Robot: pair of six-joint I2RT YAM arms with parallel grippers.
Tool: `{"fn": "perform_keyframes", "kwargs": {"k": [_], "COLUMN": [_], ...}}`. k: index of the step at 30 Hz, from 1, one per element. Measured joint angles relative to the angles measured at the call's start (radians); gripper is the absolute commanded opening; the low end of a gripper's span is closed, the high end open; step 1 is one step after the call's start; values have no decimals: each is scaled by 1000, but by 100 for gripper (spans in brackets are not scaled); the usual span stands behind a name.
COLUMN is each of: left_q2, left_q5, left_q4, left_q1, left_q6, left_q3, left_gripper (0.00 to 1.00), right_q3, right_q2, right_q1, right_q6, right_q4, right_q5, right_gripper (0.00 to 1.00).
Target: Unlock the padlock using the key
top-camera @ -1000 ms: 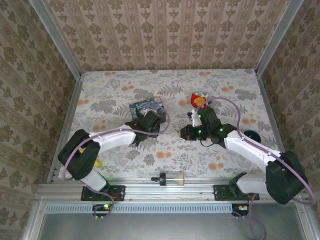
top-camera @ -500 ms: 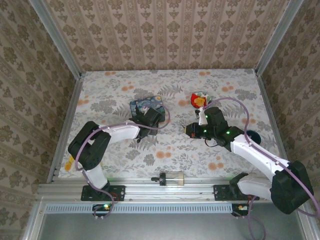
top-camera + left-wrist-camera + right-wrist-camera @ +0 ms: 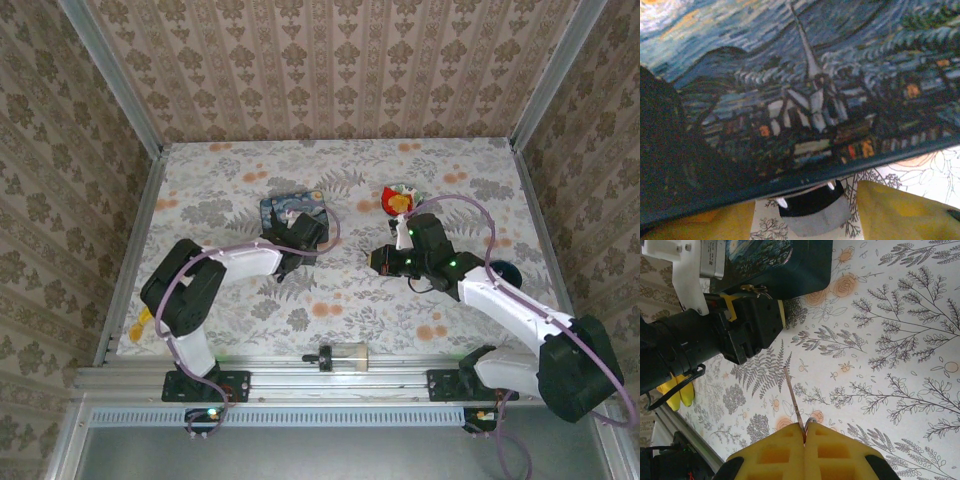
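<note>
The left fingers stand partly apart, pushed up against the near edge of the blue box; between them lies the padlock, black with silvery glints, with strips of bench showing on either side of it, so nothing is gripped; the box's edge overhangs its top, and whether the two touch I cannot tell. The right fingers are pressed together on the key, whose thin shaft sticks out over bare bench toward the left arm's wrist, its tip near that but apart from it. Between the two arms the floral surface lies open; a red and yellow object sits just beyond the right wrist; a banana lies at the bench's left edge, well apart from the box.
</note>
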Motion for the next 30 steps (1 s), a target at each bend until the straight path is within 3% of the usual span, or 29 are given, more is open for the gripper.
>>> {"fn": "perform_keyframes", "kwargs": {"k": [15, 24, 30], "left_q2": [54, 105, 113], "left_q5": [-82, -90, -97], "left_q4": [26, 48, 56], "left_q1": [-7, -7, -6], "left_q6": [-54, -59, -50], "left_q3": [24, 44, 57], "left_gripper": [57, 44, 23], "right_q3": [0, -6, -6], "right_q2": [3, 3, 5], "right_q1": [-6, -8, -13], "right_q6": [0, 0, 0], "right_q4": [36, 43, 44], "right_q5": [0, -1, -2], "right_gripper": [0, 0, 0]}}
